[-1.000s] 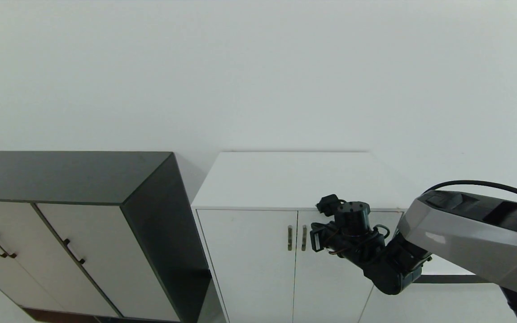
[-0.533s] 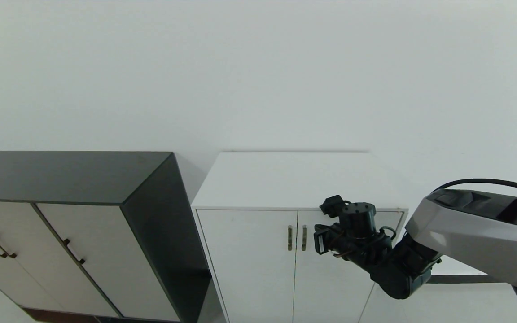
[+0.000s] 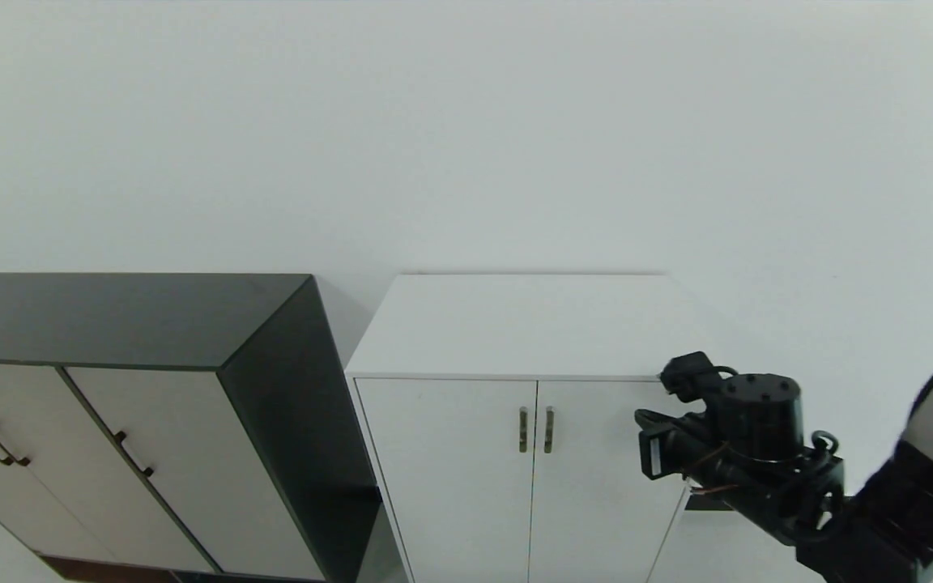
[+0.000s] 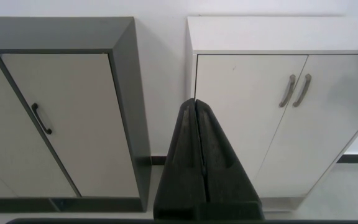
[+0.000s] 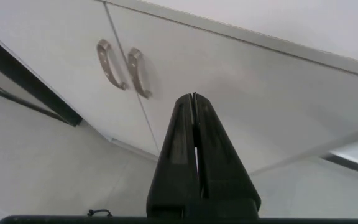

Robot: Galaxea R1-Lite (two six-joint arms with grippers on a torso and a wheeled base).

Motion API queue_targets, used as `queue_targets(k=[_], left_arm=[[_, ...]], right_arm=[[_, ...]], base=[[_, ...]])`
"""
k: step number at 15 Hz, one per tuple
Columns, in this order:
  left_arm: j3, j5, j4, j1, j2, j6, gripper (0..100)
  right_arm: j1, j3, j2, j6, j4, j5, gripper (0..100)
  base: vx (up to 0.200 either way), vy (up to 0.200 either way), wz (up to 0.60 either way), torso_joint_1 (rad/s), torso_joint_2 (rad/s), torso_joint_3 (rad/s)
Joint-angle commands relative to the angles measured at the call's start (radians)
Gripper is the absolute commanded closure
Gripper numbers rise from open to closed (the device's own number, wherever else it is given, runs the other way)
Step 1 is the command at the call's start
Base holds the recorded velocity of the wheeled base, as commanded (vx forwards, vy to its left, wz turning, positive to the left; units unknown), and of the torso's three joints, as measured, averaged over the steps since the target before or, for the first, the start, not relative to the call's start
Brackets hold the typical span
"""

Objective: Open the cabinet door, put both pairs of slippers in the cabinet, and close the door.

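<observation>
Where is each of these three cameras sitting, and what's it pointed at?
Head view: on the robot's head, facing forward and down at the white cabinet and dark cabinet; the right arm shows at lower right.
Left wrist view: on the left wrist, facing both cabinets over the shut left gripper.
Right wrist view: on the right wrist, close to the white cabinet's doors, over the shut right gripper.
Shared: all three show the white cabinet's two handles.

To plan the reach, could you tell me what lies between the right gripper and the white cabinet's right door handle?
Nothing; the head view shows only bare door panel between the right gripper and the handle.
</observation>
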Motion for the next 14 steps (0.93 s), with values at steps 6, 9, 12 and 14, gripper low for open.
queue_targets(k=[6,9,12,14], left_arm=[[-0.001,0.002,0.0,0.0,0.001,-0.003,100],[0.0,0.003,0.0,0.0,0.001,-0.009,100],[0.0,0.005,-0.002,0.0,0.001,-0.012,100],[-0.001,0.005,0.0,0.0,0.001,-0.012,100]], right_arm=[[-0.167,0.499,-0.583,-0.065,0.022,-0.137,100],[-0.196,0.499,-0.93,-0.071,0.372,-0.209,100],[-0.192,0.49,-1.396,-0.097,0.815,-0.2,100],[-0.201,0.455,-1.669,-0.108,1.077,-0.137,100]], base=[[0.0,0.0,0.0,0.0,0.0,0.0],[0.0,0.0,0.0,0.0,0.0,0.0],[0.0,0.0,0.0,0.0,0.0,0.0],[0.0,0.0,0.0,0.0,0.0,0.0]])
